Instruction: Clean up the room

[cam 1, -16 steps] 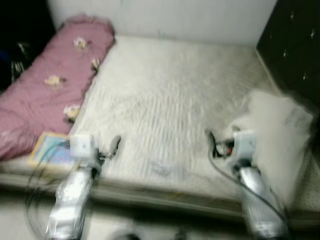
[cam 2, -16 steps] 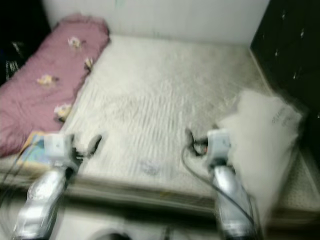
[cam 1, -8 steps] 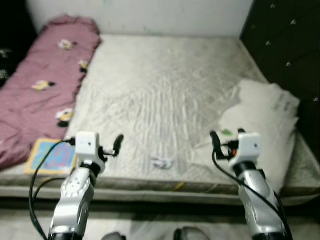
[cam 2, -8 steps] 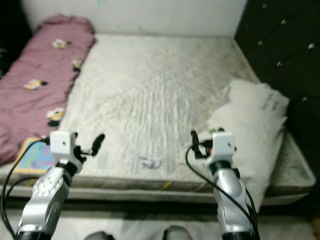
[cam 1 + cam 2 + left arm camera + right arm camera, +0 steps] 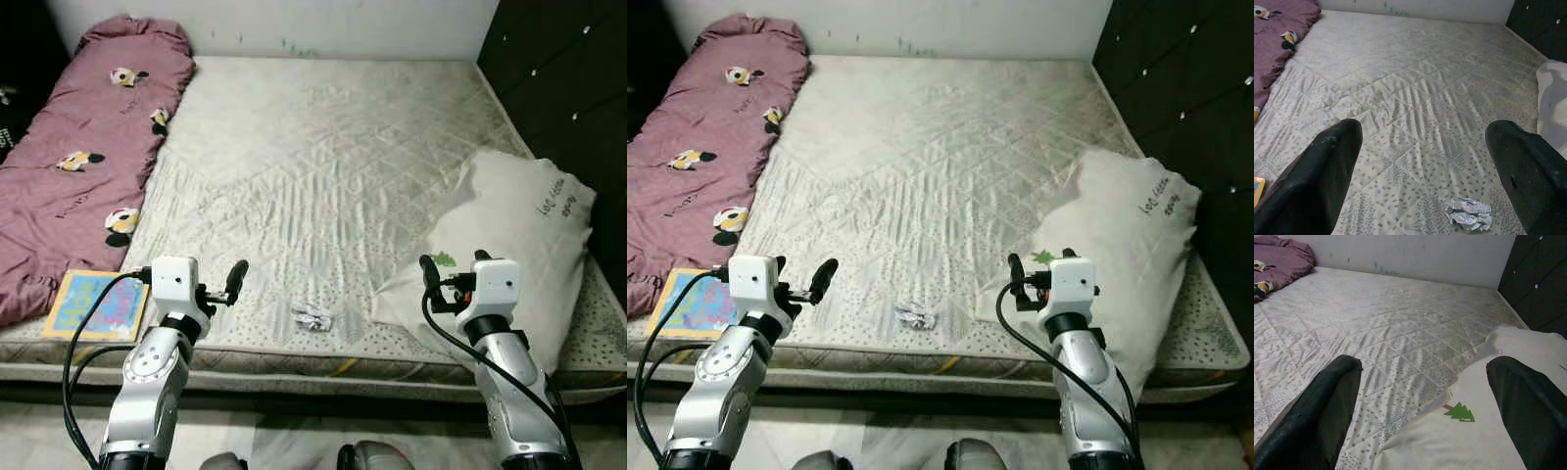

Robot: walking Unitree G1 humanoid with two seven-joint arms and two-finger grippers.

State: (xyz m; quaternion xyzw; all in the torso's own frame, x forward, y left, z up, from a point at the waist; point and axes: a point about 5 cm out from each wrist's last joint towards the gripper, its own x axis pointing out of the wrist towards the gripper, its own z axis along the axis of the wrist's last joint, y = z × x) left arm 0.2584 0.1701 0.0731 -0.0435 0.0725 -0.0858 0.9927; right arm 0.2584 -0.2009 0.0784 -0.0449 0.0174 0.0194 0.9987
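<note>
A small crumpled paper wad [image 5: 313, 316] lies on the bare quilted mattress [image 5: 323, 166] near its front edge, between my two arms. My left gripper [image 5: 211, 284] hovers open over the front edge, left of the wad; its wrist view has the wad [image 5: 1469, 214] low between the spread fingers [image 5: 1327, 166]. My right gripper [image 5: 453, 269] is open too, over the near corner of a white pillow [image 5: 509, 245] with a small green tree print [image 5: 1459, 412]. Neither gripper holds anything.
A purple blanket [image 5: 88, 147] with cartoon prints lies along the mattress's left side. A colourful flat book [image 5: 96, 304] sits at the front left corner. A black tufted headboard [image 5: 558, 78] rises on the right, a white wall [image 5: 294, 20] behind.
The camera has steadied and shifted, so the blur is gone and the bed sits more squarely in view. Both arms hold much the same raised pose, grippers still open.
</note>
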